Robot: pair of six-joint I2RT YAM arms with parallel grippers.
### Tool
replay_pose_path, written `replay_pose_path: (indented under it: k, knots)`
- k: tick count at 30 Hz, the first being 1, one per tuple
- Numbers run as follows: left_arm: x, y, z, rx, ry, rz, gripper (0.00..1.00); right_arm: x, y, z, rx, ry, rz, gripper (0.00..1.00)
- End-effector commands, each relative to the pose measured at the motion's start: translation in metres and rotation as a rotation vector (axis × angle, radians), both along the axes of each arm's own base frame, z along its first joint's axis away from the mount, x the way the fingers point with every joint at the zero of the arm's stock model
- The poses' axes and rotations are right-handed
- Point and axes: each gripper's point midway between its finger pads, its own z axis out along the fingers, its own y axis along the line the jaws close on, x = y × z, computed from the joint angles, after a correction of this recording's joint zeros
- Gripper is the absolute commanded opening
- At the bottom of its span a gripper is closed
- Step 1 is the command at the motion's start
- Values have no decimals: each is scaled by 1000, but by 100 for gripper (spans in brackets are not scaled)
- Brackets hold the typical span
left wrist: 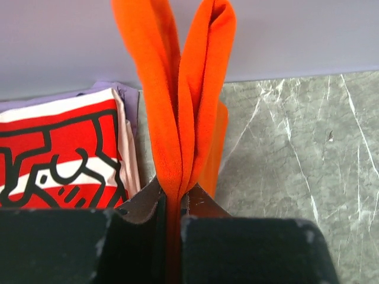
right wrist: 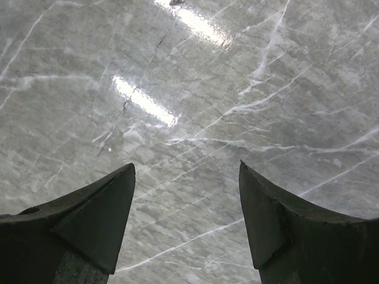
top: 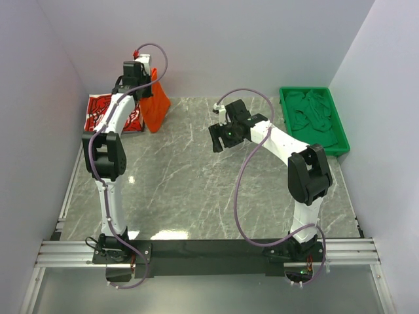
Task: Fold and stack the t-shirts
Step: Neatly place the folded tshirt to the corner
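Orange t-shirt (top: 156, 104) status, Mia?

Mia: Going left to right. The red printed t-shirt (top: 105, 113) lies folded flat in the far-left corner of the marble table (top: 196, 190). Just right of it, the left gripper (left wrist: 174, 198) has its jaws clamped on a doubled fold of the orange one. The cloth hangs in the air beside the red shirt (can't tell if the lower hem touches the marble).

Jon: So the step is to stack orange on red?

Mia: That's my read. Doing it well:
- Carry the fold left until it hangs over the red shirt.
- Lower so the hanging end lands first, then drag to lay the rest flat.
- Square the edges to the red shirt's outline.
- Release only once the stack carries the weight. Dropped from a height, a pinched bundle like this will likely slump open.

Jon: Anything in the way?

Mia: The left wall and back wall are close to that corner, so there's little room to swing. The left arm's own cable loops above the wrist, so watch for a snag. The right gripper (right wrist: 186, 171) is mid-table over bare marble, jaws apart and holding nothing, well clear. The green tray (top: 304, 89) at far right holds dark green cloth (top: 313, 116) and is well apart, so no conflict. The right arm could pin the red shirt if it shifts.
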Motion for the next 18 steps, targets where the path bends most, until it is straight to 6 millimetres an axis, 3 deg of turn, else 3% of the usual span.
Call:
replay_pose_path:
  k: [1, 11, 18]
  knots:
    - [-2, 3, 73, 7, -133, -11, 3, 3, -1, 15, 15, -31, 10, 77]
    - [-23, -5, 129, -62, -194, -29, 4, 2, 2, 15, 26, -21, 17, 75]
    - [-29, -1, 166, -94, -254, -20, 4, 3, 3, 16, 32, -19, 22, 75]
